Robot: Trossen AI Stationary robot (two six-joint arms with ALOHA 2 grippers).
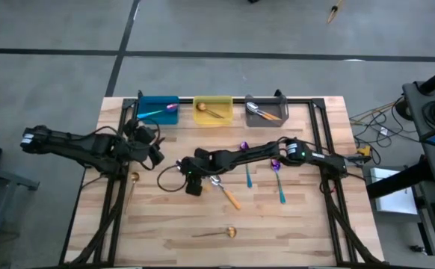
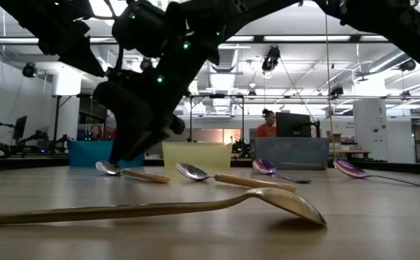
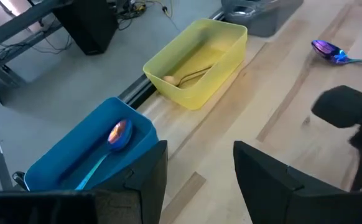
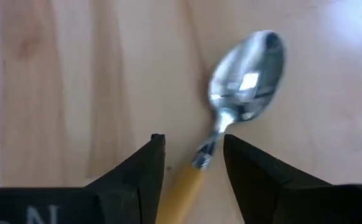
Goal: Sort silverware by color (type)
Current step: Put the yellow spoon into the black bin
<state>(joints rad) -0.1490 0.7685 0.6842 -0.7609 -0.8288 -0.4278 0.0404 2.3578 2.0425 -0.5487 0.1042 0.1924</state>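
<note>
The wooden table point(image 1: 300, 224) carries a black frame along its sides and back, and three bins stand in a row at the far edge: blue bin point(image 1: 158, 110), yellow bin point(image 1: 213, 110), gray bin point(image 1: 266, 109). The blue one holds a purple-blue spoon with a teal handle point(image 3: 114, 138), the yellow one a gold spoon point(image 3: 180, 78), the gray one orange-handled spoons, partly masked by its wall. The left arm waits near the blue bin, its left gripper point(image 1: 155, 149) with fingers spread and nothing between them. The right arm reaches across mid-table; the right gripper point(image 4: 193, 163) stands over the silver spoon with the orange handle point(image 4: 243, 71), jaws apart on either side of the neck, and no contact between fingers and spoon can be confirmed (the handle runs out of the wrist view below the fingers). The arm body hides part of the table centre from above. Two teal-handled spoons point(image 1: 279, 181) lie right of the gripper, near each other. One gold spoon point(image 1: 216, 233) lies alone on the near, open boards; another point(image 1: 132, 187) lies against the left frame rail, hard to make out.
</note>
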